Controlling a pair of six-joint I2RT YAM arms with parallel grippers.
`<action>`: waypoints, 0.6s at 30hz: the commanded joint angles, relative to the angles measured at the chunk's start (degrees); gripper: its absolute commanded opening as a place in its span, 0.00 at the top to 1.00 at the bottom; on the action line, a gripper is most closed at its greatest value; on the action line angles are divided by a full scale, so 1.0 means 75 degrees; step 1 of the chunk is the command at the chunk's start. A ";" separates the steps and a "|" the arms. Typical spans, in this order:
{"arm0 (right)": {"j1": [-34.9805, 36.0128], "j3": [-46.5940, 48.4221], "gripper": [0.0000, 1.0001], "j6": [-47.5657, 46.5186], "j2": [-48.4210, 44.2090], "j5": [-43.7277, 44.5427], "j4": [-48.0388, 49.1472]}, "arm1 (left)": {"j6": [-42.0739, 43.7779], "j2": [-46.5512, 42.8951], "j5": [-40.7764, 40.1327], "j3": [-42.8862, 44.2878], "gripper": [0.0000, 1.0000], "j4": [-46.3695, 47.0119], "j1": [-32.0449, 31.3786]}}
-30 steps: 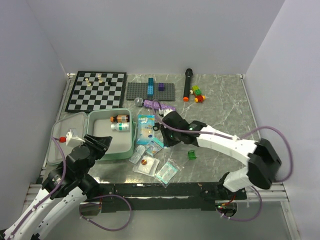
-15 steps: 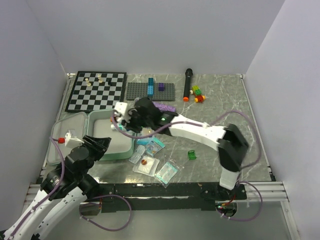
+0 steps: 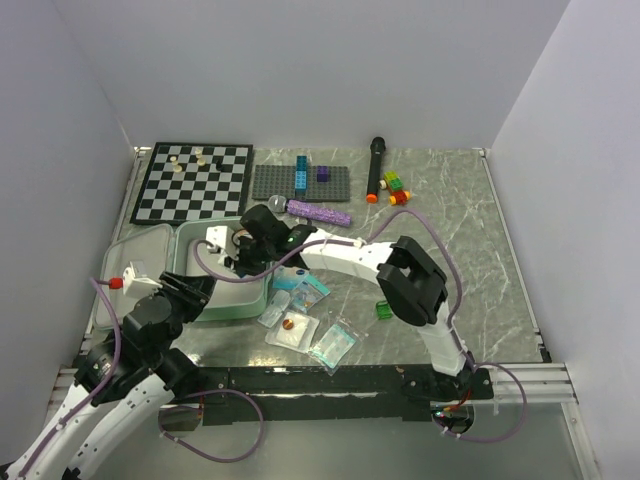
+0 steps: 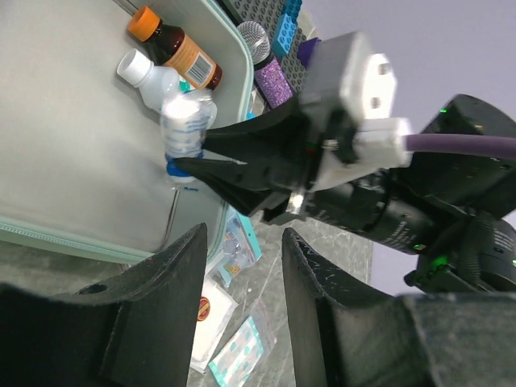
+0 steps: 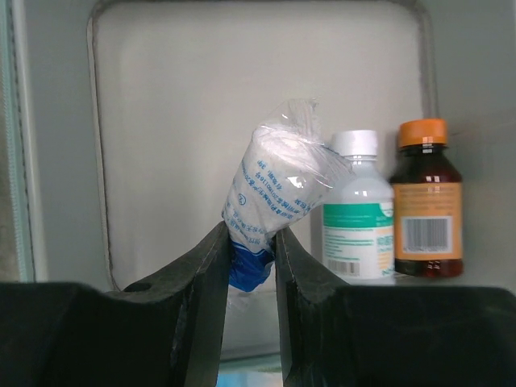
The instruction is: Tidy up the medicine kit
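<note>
The medicine kit [image 3: 178, 258] lies open at the left, mint-green with grey lining [image 5: 177, 121]. In its right half a brown bottle with an orange cap [image 5: 425, 201] and a white bottle [image 5: 355, 210] lie side by side. My right gripper [image 3: 232, 252] reaches over that half and is shut on a white and blue plastic packet [image 5: 274, 189], held above the lining beside the white bottle. The packet also shows in the left wrist view [image 4: 184, 129]. My left gripper [image 3: 192, 294] is open and empty at the kit's near edge.
Several sachets [image 3: 296, 302] lie on the table just right of the kit, one nearer the front [image 3: 333, 343]. A green block [image 3: 383, 309] sits further right. At the back are a chessboard [image 3: 192, 182], a grey studded plate [image 3: 300, 182], a purple microphone [image 3: 318, 212] and a black microphone [image 3: 376, 168].
My right gripper has moved left from the sachets on the table to over the kit's right half, carrying the white and blue packet. The left arm has barely moved.
</note>
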 commanded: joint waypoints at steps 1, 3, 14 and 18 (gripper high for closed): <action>0.0133 0.0647 0.73 -0.0350 0.0331 0.0233 -0.0349 | 0.0001 0.0020 -0.0163 0.0162 0.53 0.0093 -0.0003; 0.0144 0.0846 0.70 -0.0362 0.0483 0.0573 -0.0606 | 0.0013 0.0078 -0.0163 0.0174 0.53 0.0093 -0.0003; 0.0156 0.1398 0.47 -0.0432 0.0882 0.1805 -0.1311 | 0.0013 0.0184 -0.0210 0.0115 0.53 0.0163 -0.0003; 0.0156 0.1445 0.45 -0.0350 0.0906 0.1899 -0.1311 | 0.0013 0.0196 -0.0210 0.0092 0.53 0.0164 -0.0003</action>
